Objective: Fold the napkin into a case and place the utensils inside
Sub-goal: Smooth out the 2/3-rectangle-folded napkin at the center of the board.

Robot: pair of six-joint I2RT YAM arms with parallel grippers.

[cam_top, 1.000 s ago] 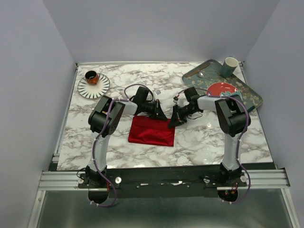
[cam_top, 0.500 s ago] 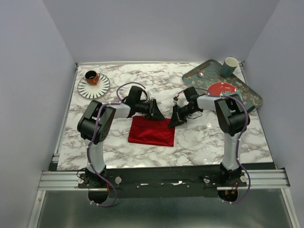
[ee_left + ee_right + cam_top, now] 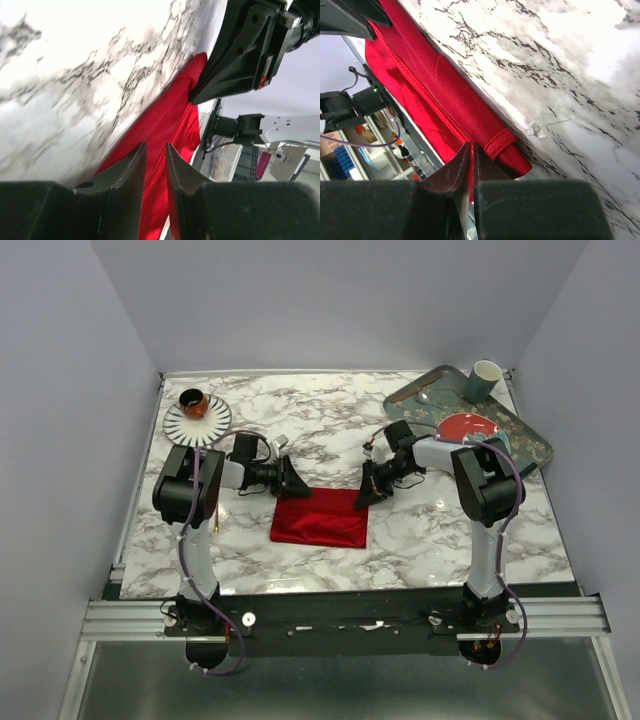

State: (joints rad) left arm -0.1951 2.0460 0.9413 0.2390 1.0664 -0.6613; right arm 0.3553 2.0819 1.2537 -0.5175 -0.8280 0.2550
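Note:
The red napkin (image 3: 318, 520) lies folded into a flat rectangle on the marble table. My left gripper (image 3: 296, 483) is low at its far left corner; in the left wrist view the jaws (image 3: 156, 146) stand slightly apart with nothing between them, and the red cloth (image 3: 165, 120) lies beyond them. My right gripper (image 3: 362, 498) is at the far right corner. In the right wrist view it (image 3: 471, 146) is closed on the napkin's layered edge (image 3: 420, 85). The gold spoon lies on the table beside my left arm. I cannot make out the silver fork.
A green tray (image 3: 530, 440) at the far right holds a red plate (image 3: 468, 427), a pale cup (image 3: 485, 378) and a thin utensil (image 3: 427, 390). A striped saucer (image 3: 197, 420) with a small dark cup stands at the far left.
My left arm has swung left, and its gripper has slid from the middle of the napkin's far edge to the far left corner. The right gripper and the napkin have not moved.

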